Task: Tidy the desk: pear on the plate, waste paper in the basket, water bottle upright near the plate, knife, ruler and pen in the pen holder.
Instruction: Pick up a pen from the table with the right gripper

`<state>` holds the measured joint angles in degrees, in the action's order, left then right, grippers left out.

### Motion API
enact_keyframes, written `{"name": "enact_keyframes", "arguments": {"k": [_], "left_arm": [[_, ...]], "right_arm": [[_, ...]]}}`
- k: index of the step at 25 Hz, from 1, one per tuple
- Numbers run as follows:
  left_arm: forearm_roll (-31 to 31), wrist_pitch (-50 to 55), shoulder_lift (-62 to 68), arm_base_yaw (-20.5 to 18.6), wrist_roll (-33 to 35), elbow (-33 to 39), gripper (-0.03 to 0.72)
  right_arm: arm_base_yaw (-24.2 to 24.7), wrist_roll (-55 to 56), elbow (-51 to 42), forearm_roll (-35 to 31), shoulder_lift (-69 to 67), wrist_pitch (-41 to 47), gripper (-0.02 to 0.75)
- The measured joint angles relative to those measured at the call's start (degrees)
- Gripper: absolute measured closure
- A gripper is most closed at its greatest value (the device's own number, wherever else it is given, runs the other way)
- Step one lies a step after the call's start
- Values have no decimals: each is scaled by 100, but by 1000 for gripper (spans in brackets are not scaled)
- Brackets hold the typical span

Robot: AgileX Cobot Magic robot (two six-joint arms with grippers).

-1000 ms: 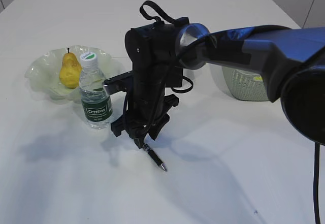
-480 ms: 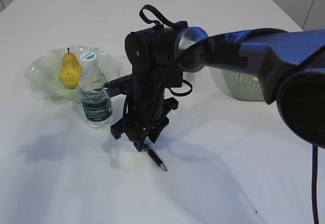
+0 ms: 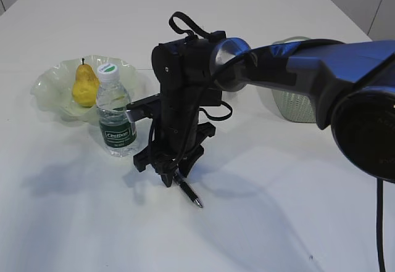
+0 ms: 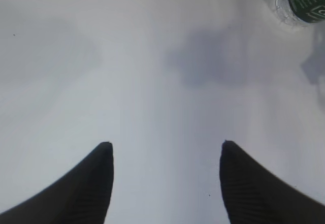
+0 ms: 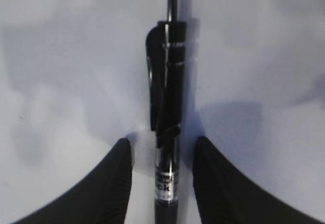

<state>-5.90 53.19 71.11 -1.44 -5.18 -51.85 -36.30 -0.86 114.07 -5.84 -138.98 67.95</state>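
A black pen (image 3: pixel 188 192) lies on the white table. My right gripper (image 3: pixel 168 176) reaches in from the right and stands down over the pen's rear end. In the right wrist view the pen (image 5: pixel 167 82) lies between the open jaws (image 5: pixel 160 142), with a gap on each side. The yellow pear (image 3: pixel 84 87) sits in the pale green plate (image 3: pixel 52 87). The water bottle (image 3: pixel 115 115) stands upright next to the plate. My left gripper (image 4: pixel 165 145) is open and empty above bare table, with the bottle (image 4: pixel 304 0) at the top right. Pen holder, knife, ruler and waste paper are out of view.
The sage-green basket (image 3: pixel 296 105) stands at the back right, mostly hidden behind my right arm. The bottle stands close to the left of my right gripper. The white table (image 3: pixel 278 210) ends at the back against a wall.
My right gripper has come down slightly over the pen's end. The pen, bottle, pear and plate have not moved.
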Motion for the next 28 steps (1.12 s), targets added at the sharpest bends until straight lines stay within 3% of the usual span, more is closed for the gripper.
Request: {"name": "enact_keyframes", "arguments": {"k": [6,13,28], "left_arm": [[0,0,0,0,0,0,223],[0,0,0,0,0,0,223],[0,25,0,0,0,0,223]], "right_arm": [[0,0,9,-14,-5,0,458],[0,0,11,-27,-14,28,644],[74,0,11,-36,471,163,657]]}}
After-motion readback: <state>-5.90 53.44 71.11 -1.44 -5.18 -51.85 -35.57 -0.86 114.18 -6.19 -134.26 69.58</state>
